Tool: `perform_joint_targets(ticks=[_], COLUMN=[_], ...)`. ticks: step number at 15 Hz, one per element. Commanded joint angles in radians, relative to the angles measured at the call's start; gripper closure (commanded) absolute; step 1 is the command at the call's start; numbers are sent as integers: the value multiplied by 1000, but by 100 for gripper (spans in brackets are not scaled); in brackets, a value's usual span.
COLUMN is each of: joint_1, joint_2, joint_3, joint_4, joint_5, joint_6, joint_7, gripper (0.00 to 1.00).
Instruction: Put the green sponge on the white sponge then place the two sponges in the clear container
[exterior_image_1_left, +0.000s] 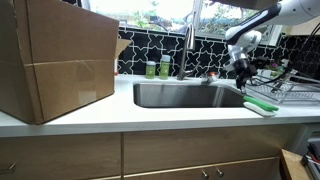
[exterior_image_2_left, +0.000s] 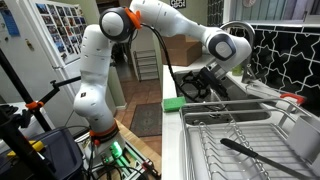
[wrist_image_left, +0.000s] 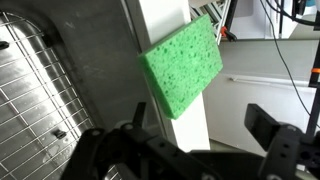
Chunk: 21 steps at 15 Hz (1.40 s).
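Note:
The green sponge (wrist_image_left: 182, 65) lies flat on the white counter strip near the front edge, right of the sink; it shows in both exterior views (exterior_image_1_left: 261, 105) (exterior_image_2_left: 172, 102). In an exterior view a pale edge shows under it, and I cannot tell whether that is the white sponge. No clear container is in view. My gripper (wrist_image_left: 200, 140) is open and empty, and hovers above the counter next to the sponge without touching it. It shows in both exterior views (exterior_image_1_left: 240, 68) (exterior_image_2_left: 196, 86).
A steel sink (exterior_image_1_left: 185, 95) with a faucet (exterior_image_1_left: 187, 45) is in the middle of the counter. Two small green bottles (exterior_image_1_left: 157, 69) stand behind it. A big cardboard box (exterior_image_1_left: 55, 60) stands at one end, a wire dish rack (exterior_image_2_left: 240, 140) at the other.

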Motion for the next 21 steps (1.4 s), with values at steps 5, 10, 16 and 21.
perform_joint_targets(ticks=[5,10,16,21], joint_1=[-22,-21,-24,-24], joint_2=[135,186,236,266], joint_3=[79,112,128,132], joint_4=[106,115,130,136], joint_5=[-90,-110,-131,-167], joint_6=[-64,-85,-151,-210], joint_7=[-130,-183,-229,-259], gripper=[0,0,0,0])
